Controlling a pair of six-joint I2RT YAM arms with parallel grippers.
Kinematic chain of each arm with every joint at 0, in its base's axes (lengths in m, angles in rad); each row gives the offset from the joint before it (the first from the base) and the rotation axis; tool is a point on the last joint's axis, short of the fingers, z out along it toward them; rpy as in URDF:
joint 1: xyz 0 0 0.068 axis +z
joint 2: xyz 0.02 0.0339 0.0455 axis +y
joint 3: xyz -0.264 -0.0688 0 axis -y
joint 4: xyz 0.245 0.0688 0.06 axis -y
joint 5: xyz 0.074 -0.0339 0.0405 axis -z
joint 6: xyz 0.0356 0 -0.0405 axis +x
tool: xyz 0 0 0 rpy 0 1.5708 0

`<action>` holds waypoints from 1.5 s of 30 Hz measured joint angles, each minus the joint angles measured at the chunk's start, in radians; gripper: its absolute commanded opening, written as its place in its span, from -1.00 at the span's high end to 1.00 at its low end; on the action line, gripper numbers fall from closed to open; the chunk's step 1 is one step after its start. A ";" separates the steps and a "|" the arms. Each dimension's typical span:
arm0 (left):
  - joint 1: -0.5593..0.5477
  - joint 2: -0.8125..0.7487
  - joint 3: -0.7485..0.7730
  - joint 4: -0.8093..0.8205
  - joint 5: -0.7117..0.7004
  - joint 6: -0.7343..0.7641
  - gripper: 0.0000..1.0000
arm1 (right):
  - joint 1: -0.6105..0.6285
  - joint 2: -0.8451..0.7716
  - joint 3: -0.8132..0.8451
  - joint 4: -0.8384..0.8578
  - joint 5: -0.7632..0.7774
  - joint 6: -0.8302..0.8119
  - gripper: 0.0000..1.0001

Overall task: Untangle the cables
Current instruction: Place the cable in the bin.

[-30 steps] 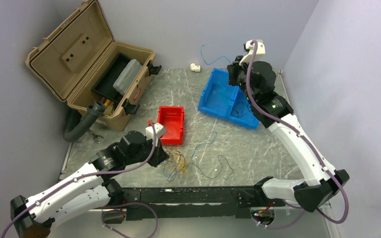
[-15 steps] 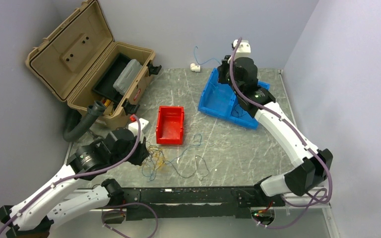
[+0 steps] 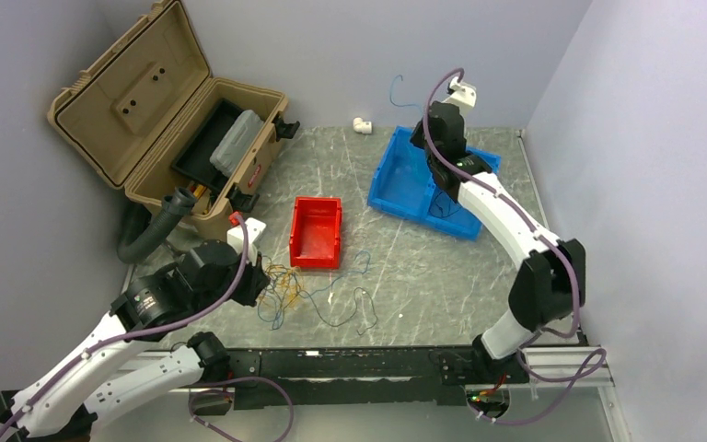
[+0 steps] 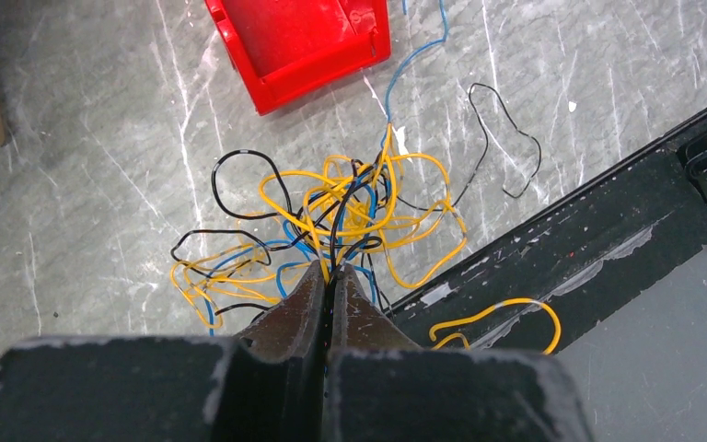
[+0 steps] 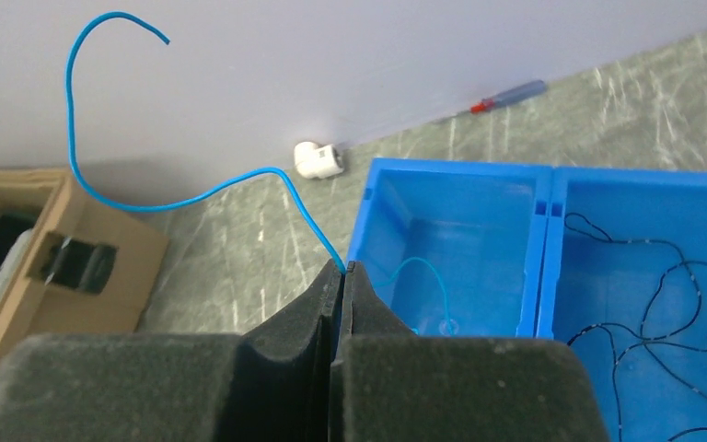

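Note:
The cables form a tangle [image 3: 306, 290] of yellow, blue and black strands on the table in front of the red bin. In the left wrist view the tangle [image 4: 350, 207] lies just ahead of my fingertips. My left gripper [image 3: 260, 284] [image 4: 331, 272] is shut on yellow and black strands at the tangle's near edge. My right gripper [image 3: 426, 133] [image 5: 343, 267] is shut on a single blue cable [image 5: 193, 198] [image 3: 396, 92], held above the blue bin [image 3: 403, 189] [image 5: 460, 167]. The blue cable's free end curls up against the wall and its tail hangs into the bin's left compartment. Black cable [image 5: 663, 313] lies in the right compartment.
A red bin [image 3: 318, 230] [image 4: 304, 41] stands mid-table. An open tan toolbox [image 3: 147, 120] is at the back left, with a grey hose [image 3: 152, 230] beside it. A white elbow fitting [image 3: 361, 124] [image 5: 318, 158] and a screwdriver [image 5: 506, 97] lie by the back wall. A yellow loop [image 4: 506, 313] hangs over the black front rail [image 4: 608, 212].
My left gripper has pulled back to the left, dragging the tangle left with it. My right gripper has come down over the blue bin, still holding the blue cable up.

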 measured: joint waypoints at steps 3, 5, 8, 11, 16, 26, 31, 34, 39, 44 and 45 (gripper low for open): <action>0.000 -0.002 0.000 0.004 0.000 0.004 1.00 | -0.026 0.071 -0.001 0.015 0.029 0.079 1.00; 0.000 -0.002 0.000 0.004 -0.001 0.005 1.00 | -0.036 0.117 -0.001 0.019 0.052 0.123 1.00; 0.000 0.002 0.000 0.004 -0.002 0.005 1.00 | -0.049 0.187 0.000 0.011 0.087 0.187 1.00; 0.000 0.010 0.000 0.008 0.000 0.007 1.00 | -0.053 0.232 0.001 -0.013 0.124 0.235 1.00; 0.000 0.012 0.000 0.025 0.005 0.020 1.00 | -0.053 0.246 0.001 -0.057 0.158 0.287 1.00; 0.000 0.038 0.000 0.047 0.005 0.027 1.00 | -0.049 0.217 -0.113 -0.089 0.145 0.350 1.00; 0.000 0.047 0.000 0.055 0.006 0.028 1.00 | -0.039 0.218 -0.147 -0.125 0.124 0.364 0.39; 0.000 0.047 0.000 0.064 0.006 0.030 1.00 | -0.035 0.228 -0.121 -0.162 0.121 0.389 -0.18; 0.000 0.046 0.000 0.063 0.006 0.030 1.00 | -0.023 0.231 -0.083 -0.173 0.123 0.364 -0.19; 0.000 0.045 0.000 0.065 0.023 0.040 1.00 | -0.023 0.187 -0.104 -0.167 0.087 0.294 -0.30; 0.000 0.045 0.000 0.066 0.031 0.047 1.00 | -0.023 0.155 -0.124 -0.151 0.059 0.269 -0.30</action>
